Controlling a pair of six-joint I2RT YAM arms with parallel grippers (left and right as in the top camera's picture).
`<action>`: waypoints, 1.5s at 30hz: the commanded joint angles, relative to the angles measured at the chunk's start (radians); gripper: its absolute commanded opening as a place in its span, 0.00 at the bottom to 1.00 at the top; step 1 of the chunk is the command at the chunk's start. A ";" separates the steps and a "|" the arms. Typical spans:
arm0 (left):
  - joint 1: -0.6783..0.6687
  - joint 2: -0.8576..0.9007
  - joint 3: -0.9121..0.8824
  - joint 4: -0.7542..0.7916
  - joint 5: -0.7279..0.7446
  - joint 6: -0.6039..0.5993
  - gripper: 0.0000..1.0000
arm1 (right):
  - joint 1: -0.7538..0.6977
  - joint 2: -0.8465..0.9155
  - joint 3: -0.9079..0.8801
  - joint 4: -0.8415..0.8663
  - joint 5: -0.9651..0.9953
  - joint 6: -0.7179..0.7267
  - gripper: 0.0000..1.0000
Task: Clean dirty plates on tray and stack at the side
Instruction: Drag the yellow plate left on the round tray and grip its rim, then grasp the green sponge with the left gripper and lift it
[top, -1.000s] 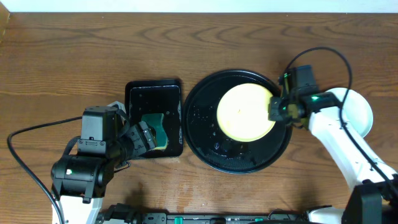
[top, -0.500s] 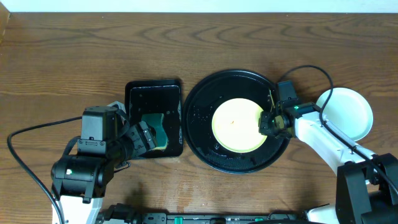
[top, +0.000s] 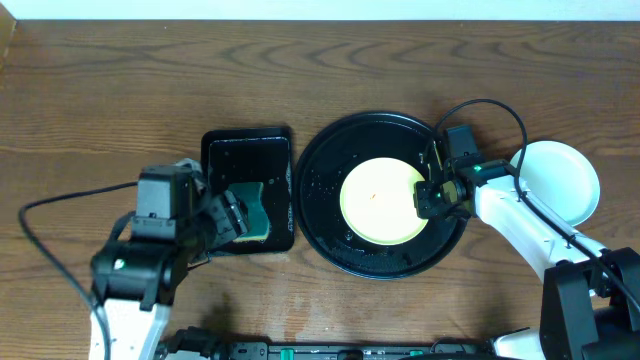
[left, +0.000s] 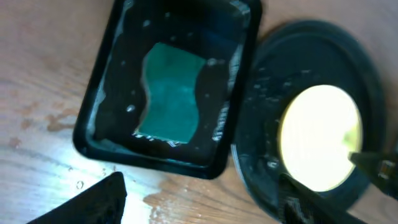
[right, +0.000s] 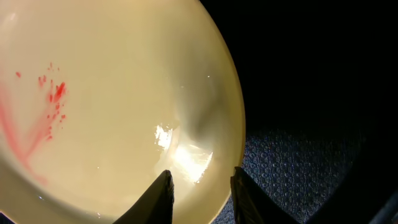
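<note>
A pale yellow plate (top: 375, 200) lies on the round black tray (top: 325, 210), about at its centre. My right gripper (top: 428, 198) is at the plate's right edge. In the right wrist view its fingers (right: 202, 190) straddle the rim of the yellow plate (right: 112, 93) and are part open; red smears (right: 53, 93) mark the plate's left side. A white plate (top: 557, 180) sits on the table right of the tray; I cannot tell whether another lies under it. My left gripper (top: 232, 218) is open and empty, by the rectangular tray.
A smaller rectangular black tray (top: 245, 150) stands left of the round tray and holds a green sponge (top: 255, 205), also seen in the left wrist view (left: 171, 99). Water drops lie on both trays and on the wood in front of them.
My right gripper has moved the yellow plate down and left, toward the middle of the round tray. The left arm has shifted slightly.
</note>
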 joint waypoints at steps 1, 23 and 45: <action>0.003 0.100 -0.082 0.056 -0.037 0.054 0.71 | 0.008 -0.018 0.018 0.006 -0.010 -0.021 0.29; -0.075 0.819 -0.114 0.450 -0.122 0.120 0.08 | 0.010 -0.381 0.019 -0.050 -0.016 -0.036 0.39; -0.075 0.632 -0.076 0.397 -0.175 0.124 0.54 | 0.017 -0.386 0.019 -0.089 -0.022 -0.040 0.38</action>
